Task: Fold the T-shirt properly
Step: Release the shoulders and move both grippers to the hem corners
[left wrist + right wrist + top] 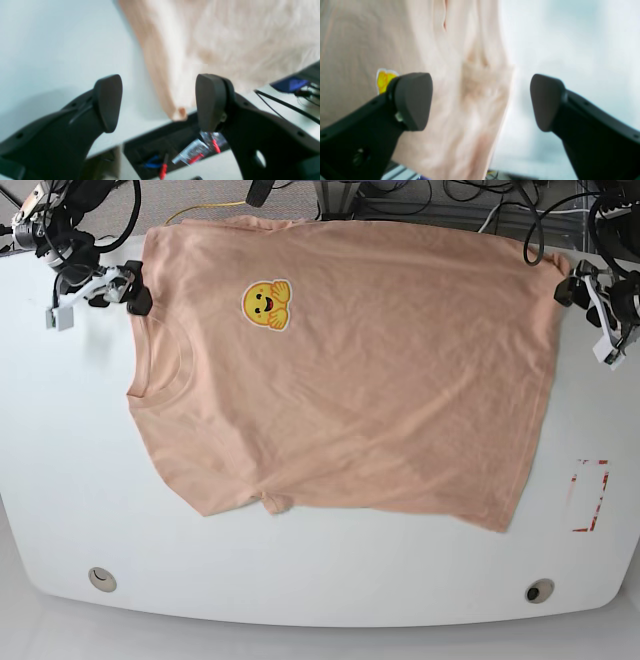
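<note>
The peach-pink T-shirt (350,380) lies spread flat on the white table (60,480), collar to the left and hem to the right. Its yellow face patch (266,303) faces up. My right gripper (136,288) stands open at the shirt's far left shoulder corner. In the right wrist view its fingers (413,100) straddle the cloth edge (475,100) without gripping it, and the patch (382,78) peeks out beside one finger. My left gripper (560,285) is open at the far right hem corner. The left wrist view shows that corner (178,113) lying loose between the fingertips (210,100).
Cables and equipment crowd the table's back edge (400,200). A black tray of small tools (162,150) sits beyond the table edge in the left wrist view. A red marked rectangle (590,495) is on the table's right side. Two round holes (100,578) are near the front edge.
</note>
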{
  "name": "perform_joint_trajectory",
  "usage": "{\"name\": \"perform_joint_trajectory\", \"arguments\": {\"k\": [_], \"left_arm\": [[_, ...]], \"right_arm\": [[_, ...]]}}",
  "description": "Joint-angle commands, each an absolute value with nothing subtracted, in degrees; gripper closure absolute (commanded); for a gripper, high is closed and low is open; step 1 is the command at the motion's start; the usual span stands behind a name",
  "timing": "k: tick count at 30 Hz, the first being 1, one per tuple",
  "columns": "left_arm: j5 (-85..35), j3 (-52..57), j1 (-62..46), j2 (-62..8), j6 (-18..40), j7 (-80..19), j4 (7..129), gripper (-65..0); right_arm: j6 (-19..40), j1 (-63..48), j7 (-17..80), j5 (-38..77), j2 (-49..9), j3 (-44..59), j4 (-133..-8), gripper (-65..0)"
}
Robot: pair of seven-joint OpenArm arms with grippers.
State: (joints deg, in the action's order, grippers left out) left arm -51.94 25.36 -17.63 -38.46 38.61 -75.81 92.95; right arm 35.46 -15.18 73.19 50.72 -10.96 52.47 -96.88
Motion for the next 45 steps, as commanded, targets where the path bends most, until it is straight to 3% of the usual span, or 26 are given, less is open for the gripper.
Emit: {"name": "perform_joint_trajectory", "arguments": {"k": [1,14,25,36,45], "left_arm": [[-52.62,26.15,-15.34,-39.96,38.99,-76.53,93.58,-43.3],[-51.74,26.15,-3.91,-37.76,38.64,-76.62,93.58,-43.3],[-34.77,25.80,8.66,-30.73,38.99,-76.53,93.23,-43.3],[-25.63,25.71,17.63,-24.84,38.99,-73.45,82.59,-43.3],[-20.35,24.48,18.24,-23.25,38.99,-68.62,81.54,-43.3]], "right_arm": [[35.38,-12.35,72.13,51.74,-13.85,52.70,-93.93,-57.7],[35.38,4.26,70.02,51.74,-23.16,50.24,-72.40,-57.7],[35.30,13.23,59.21,51.74,-27.65,36.26,-57.54,-57.7],[35.38,21.32,50.77,51.65,-28.97,26.42,-45.85,-57.7],[35.30,22.46,46.99,51.74,-27.21,20.97,-45.05,-57.5]]}}
